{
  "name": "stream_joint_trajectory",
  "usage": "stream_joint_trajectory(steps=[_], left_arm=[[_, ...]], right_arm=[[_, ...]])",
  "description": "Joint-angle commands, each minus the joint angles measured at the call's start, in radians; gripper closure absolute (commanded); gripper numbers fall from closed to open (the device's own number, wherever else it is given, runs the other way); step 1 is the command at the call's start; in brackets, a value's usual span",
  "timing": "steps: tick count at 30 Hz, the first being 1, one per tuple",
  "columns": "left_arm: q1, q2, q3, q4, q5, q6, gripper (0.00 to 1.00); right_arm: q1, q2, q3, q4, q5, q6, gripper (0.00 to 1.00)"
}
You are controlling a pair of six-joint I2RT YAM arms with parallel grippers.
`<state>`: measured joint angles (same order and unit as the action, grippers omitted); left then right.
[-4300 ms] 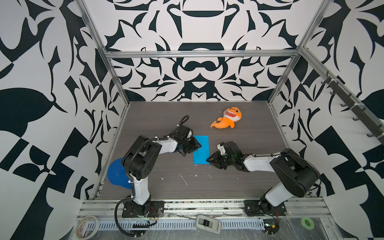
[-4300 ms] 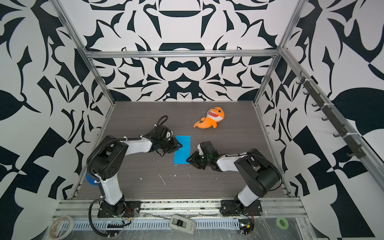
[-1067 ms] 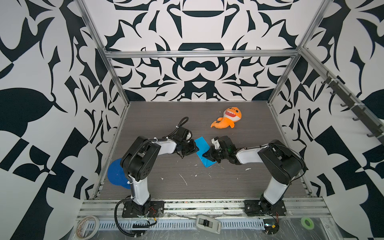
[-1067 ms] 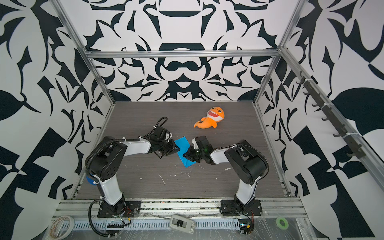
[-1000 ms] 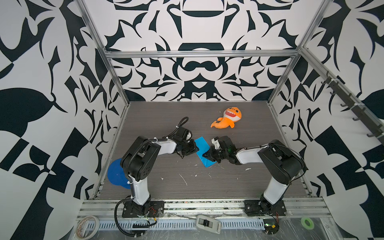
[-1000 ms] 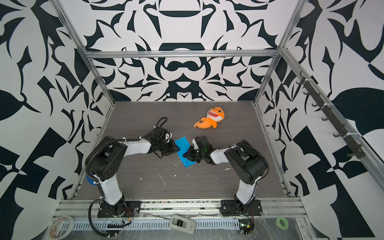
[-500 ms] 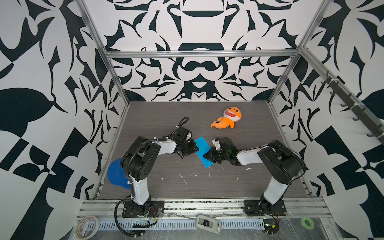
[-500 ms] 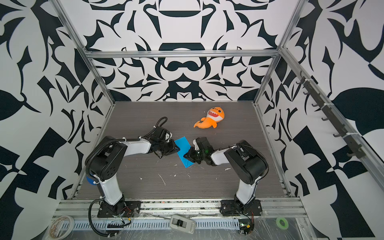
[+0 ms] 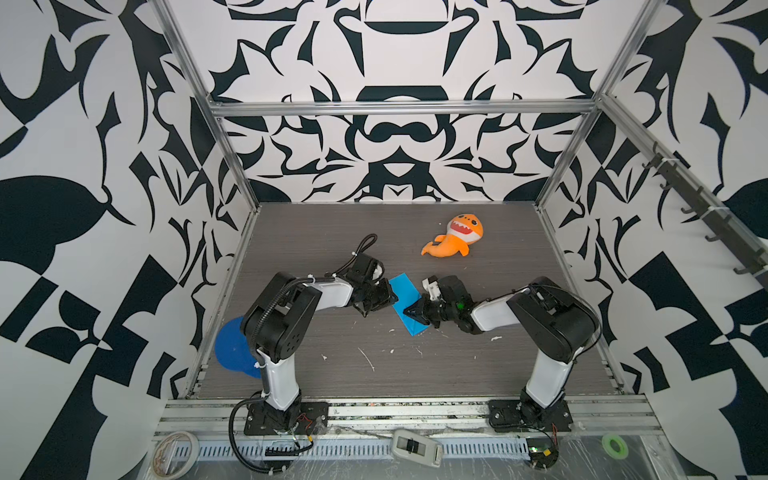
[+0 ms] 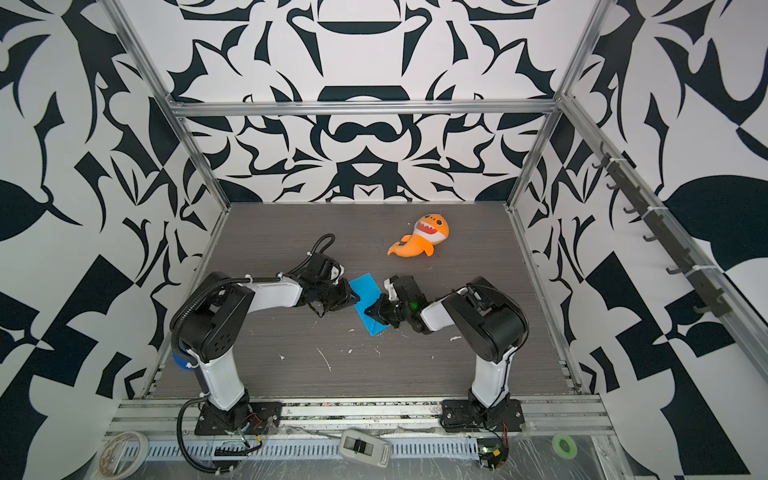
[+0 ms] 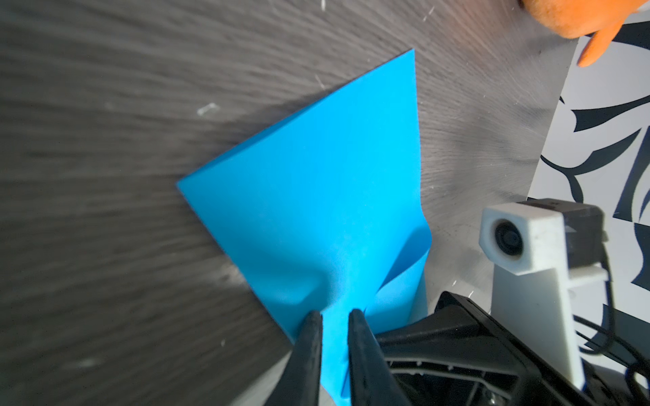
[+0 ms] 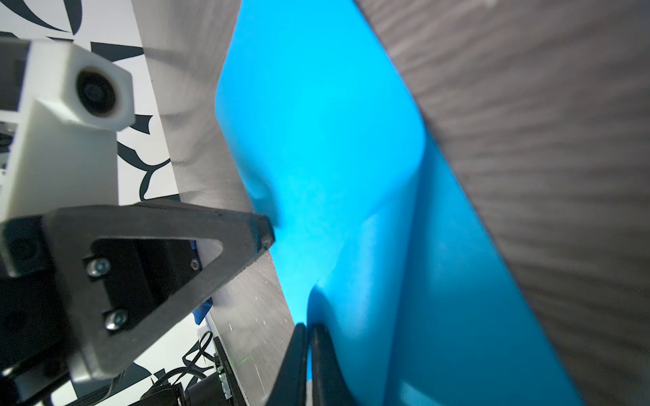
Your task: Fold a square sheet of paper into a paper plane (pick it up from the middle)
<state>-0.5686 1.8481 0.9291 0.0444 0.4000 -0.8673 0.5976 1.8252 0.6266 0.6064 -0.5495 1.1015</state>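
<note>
Nearest, a dark blue disc (image 9: 230,351) lies at the tabletop's (image 9: 457,365) left edge. Near the tabletop's middle the square sheet of paper (image 9: 406,293) — folded double into a slanted strip — is pinched from both sides: the left gripper (image 11: 334,314) nipped narrow on its left edge, the right gripper (image 12: 307,325) closed almost tight on its right edge. Toward the far edge, well apart, lies an orange shark plush (image 9: 455,241).

Both top views look down from high at six o'clock toward twelve. My left wrist camera (image 12: 95,91) and right wrist camera (image 11: 506,242) face each other closely across the square sheet of paper (image 11: 316,197), which every view shares.
</note>
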Motion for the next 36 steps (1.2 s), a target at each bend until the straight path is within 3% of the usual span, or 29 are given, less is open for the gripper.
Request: stream_joint_trajectory(steps=[1, 36], left_arm=[[0.001, 0.036, -0.030, -0.071, -0.059, -0.005, 0.81], [0.001, 0.040, -0.033, -0.074, -0.059, -0.004, 0.81]], right_arm=[[0.004, 0.007, -0.015, 0.019, 0.015, 0.010, 0.89], [0.004, 0.061, -0.022, 0.107, 0.013, 0.046, 0.95]])
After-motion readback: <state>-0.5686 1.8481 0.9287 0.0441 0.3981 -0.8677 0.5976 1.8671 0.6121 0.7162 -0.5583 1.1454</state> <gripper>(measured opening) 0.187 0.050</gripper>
